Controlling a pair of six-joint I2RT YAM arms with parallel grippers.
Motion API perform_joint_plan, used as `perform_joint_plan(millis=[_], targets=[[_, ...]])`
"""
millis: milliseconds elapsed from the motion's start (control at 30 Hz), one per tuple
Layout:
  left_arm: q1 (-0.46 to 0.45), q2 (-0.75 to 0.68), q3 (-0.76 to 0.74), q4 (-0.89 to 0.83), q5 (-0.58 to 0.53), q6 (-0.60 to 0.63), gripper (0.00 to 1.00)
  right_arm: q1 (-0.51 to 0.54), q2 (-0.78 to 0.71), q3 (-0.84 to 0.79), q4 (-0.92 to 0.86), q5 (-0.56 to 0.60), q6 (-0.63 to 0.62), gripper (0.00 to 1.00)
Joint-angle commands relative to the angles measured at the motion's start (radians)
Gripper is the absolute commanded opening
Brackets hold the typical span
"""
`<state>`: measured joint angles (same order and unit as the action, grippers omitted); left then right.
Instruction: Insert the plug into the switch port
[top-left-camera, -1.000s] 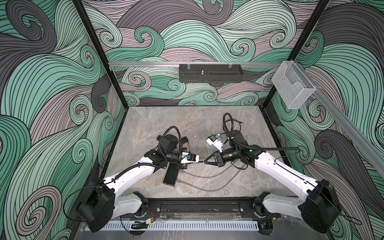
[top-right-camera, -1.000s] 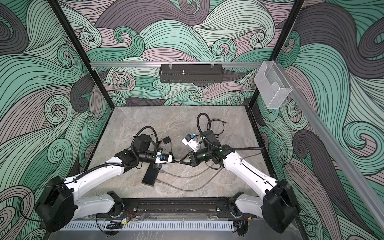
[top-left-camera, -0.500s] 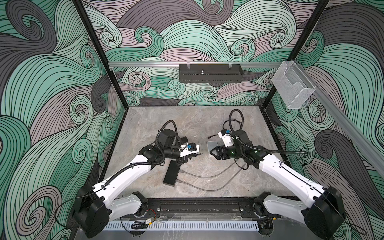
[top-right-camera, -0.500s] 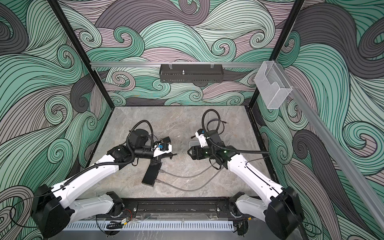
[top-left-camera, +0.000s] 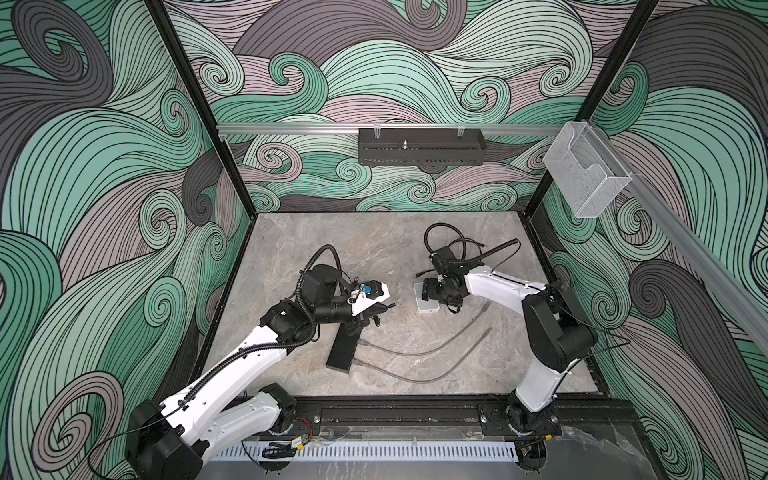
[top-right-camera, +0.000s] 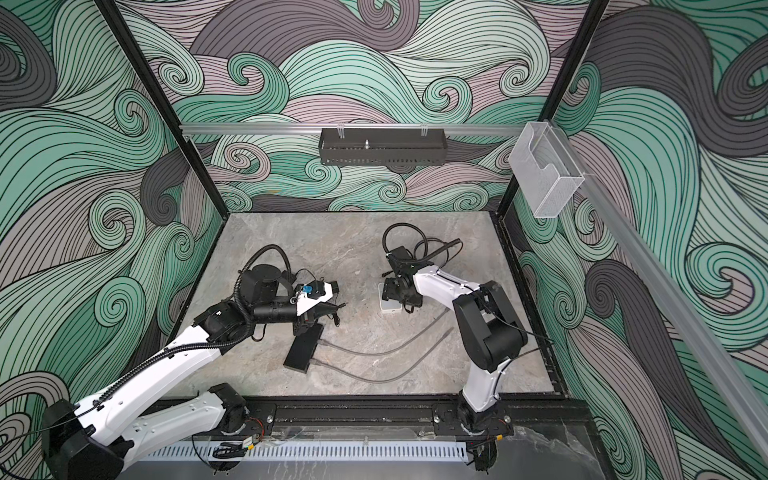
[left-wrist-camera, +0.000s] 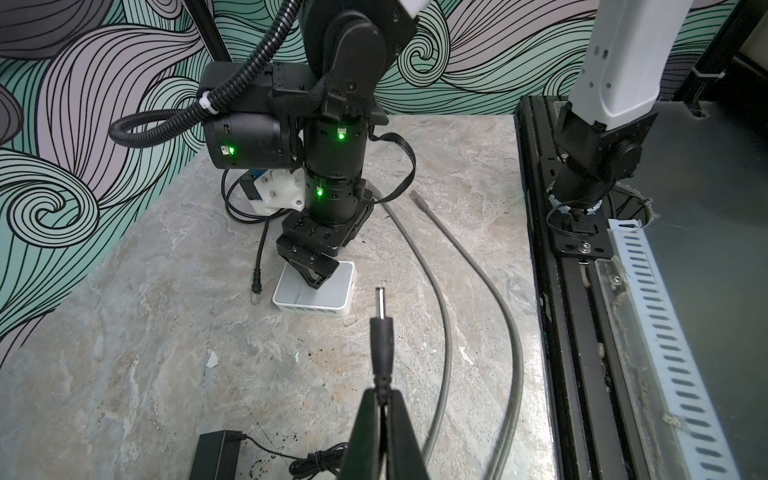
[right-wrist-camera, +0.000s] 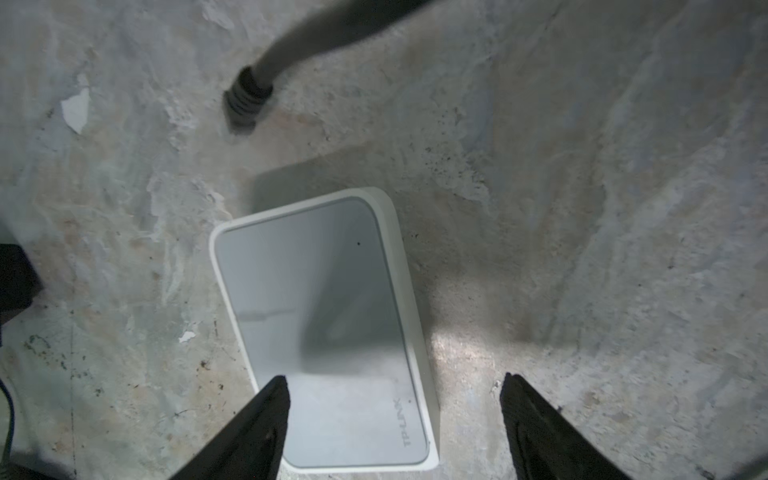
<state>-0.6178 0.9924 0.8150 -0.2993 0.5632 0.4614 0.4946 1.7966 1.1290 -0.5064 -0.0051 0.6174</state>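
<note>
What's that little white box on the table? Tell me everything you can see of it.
The white box is a flat rectangle with rounded corners, seemingly glossy plastic, with a grey-tinted top panel and TP-LINK printed near one corner. It lies flat on the stone-look table. The right arm's open fingers hang over one end; whether they touch it is unclear. No cable visibly enters it.

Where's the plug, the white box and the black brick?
plug (left-wrist-camera: 382, 345), left wrist view, its black barrel.
white box (right-wrist-camera: 320, 307), right wrist view, its flat top.
black brick (top-left-camera: 344, 351), a top view, its top face.
</note>
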Motion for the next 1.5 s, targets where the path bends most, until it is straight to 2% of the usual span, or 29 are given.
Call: perform_joint_plan(millis=[0,100,167,267,400,500,567,700,833,967,1233,1467], targets=[[-0.003,-0.016,0.0,-0.013,-0.038,-0.033,0.0,-0.004,0.028,0.023,0.008,-0.07,0.049,0.81],[-0.003,-0.03,-0.013,-0.003,-0.062,-0.033,0.0,0.025,-0.007,-0.027,0.091,-0.24,0.182,0.81],[-0.005,-0.032,-0.016,-0.003,-0.062,-0.032,0.0,0.079,-0.05,-0.042,0.141,-0.295,0.234,0.82],[-0.017,-0.028,-0.018,-0.015,-0.075,-0.013,0.0,0.122,-0.109,-0.02,0.066,-0.211,0.228,0.83],[-0.02,-0.037,-0.018,-0.015,-0.08,-0.009,0.0,0.07,-0.156,-0.06,-0.02,-0.025,0.185,0.82],[-0.02,-0.043,-0.018,-0.012,-0.082,-0.005,0.0,0.046,-0.125,-0.029,-0.059,0.097,0.121,0.83],[-0.02,-0.044,-0.019,-0.012,-0.085,0.0,0.0,0.044,-0.067,0.039,-0.106,0.137,0.129,0.85],[-0.02,-0.049,-0.033,0.009,-0.065,0.019,0.0,0.045,0.053,0.187,-0.177,0.144,0.206,0.86],[-0.02,-0.05,-0.038,0.001,-0.067,0.036,0.0,0.045,0.117,0.253,-0.194,0.141,0.266,0.89],[-0.02,-0.05,-0.043,0.002,-0.078,0.039,0.0,0.047,0.189,0.318,-0.248,0.095,0.32,0.99],[-0.018,-0.044,-0.032,-0.002,-0.088,0.036,0.0,0.071,0.258,0.373,-0.265,0.048,0.363,0.99],[-0.018,-0.034,-0.028,-0.013,-0.085,0.039,0.0,0.07,0.263,0.335,-0.264,0.053,0.43,0.81]])
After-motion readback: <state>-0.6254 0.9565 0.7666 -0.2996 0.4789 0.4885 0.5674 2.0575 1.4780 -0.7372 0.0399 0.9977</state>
